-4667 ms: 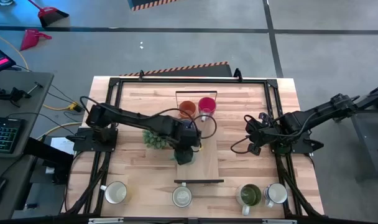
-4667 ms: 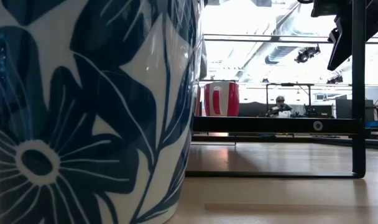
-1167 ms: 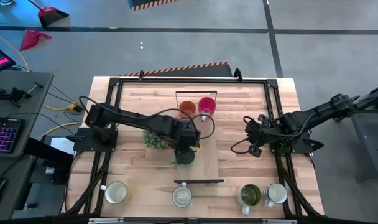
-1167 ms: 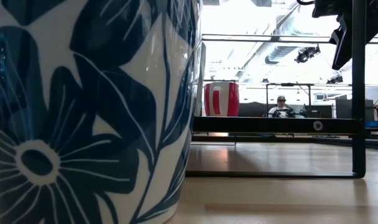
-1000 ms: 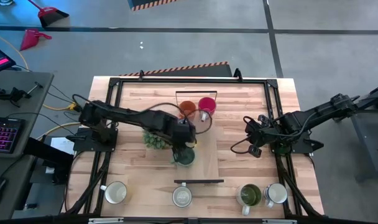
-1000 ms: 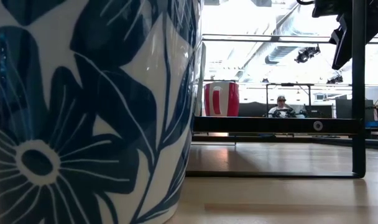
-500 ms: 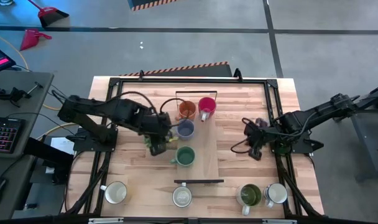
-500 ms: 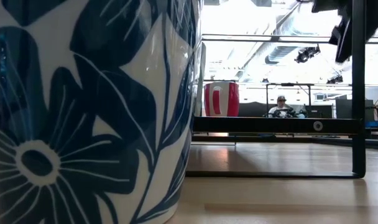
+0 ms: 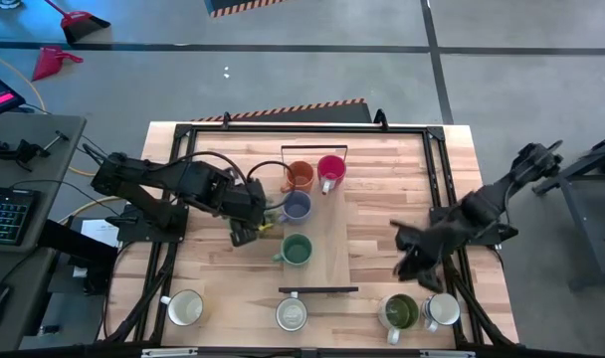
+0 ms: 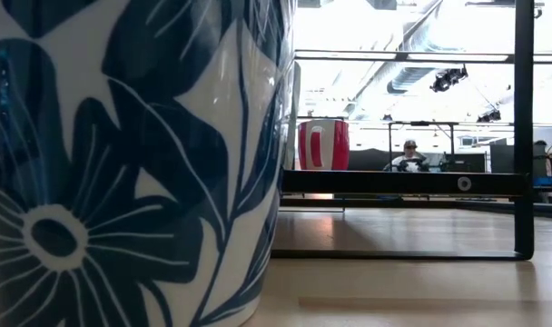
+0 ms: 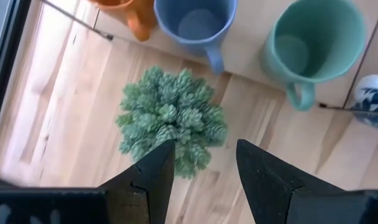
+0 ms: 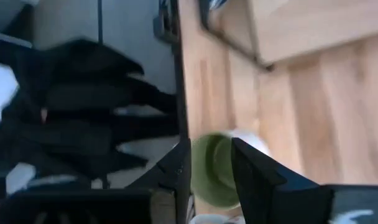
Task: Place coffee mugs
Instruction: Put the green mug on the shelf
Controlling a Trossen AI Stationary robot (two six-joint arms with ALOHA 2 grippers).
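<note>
Four coffee mugs stand on the pale board (image 9: pixel 332 224): orange (image 9: pixel 300 176), pink-red (image 9: pixel 331 168), lavender-blue (image 9: pixel 297 206) and teal-green (image 9: pixel 298 249). Along the near edge stand a white mug (image 9: pixel 186 307), a blue-patterned white mug (image 9: pixel 292 314), an olive-green mug (image 9: pixel 400 311) and another white one (image 9: pixel 442 309). My left gripper (image 9: pixel 245 234) hangs open and empty left of the board, over the spiky plant (image 11: pixel 170 121). My right gripper (image 9: pixel 408 267) is open and empty; past its fingers shows the olive-green mug (image 12: pixel 214 171). In the low view the patterned mug (image 10: pixel 122 163) fills the left.
A black frame (image 9: pixel 283 129) runs around the table top, and black bars (image 9: pixel 317 290) stand at the board's near and far ends. The plant sits close left of the lavender-blue mug (image 11: pixel 195 22) and the teal-green mug (image 11: pixel 313 43). A person (image 10: pixel 405 156) sits far behind the table.
My left gripper has drawn away from the teal-green mug toward the table's left and now hangs over the plant; the mug stays standing on the board. My right gripper has swung toward the near edge, coming close to the olive-green mug.
</note>
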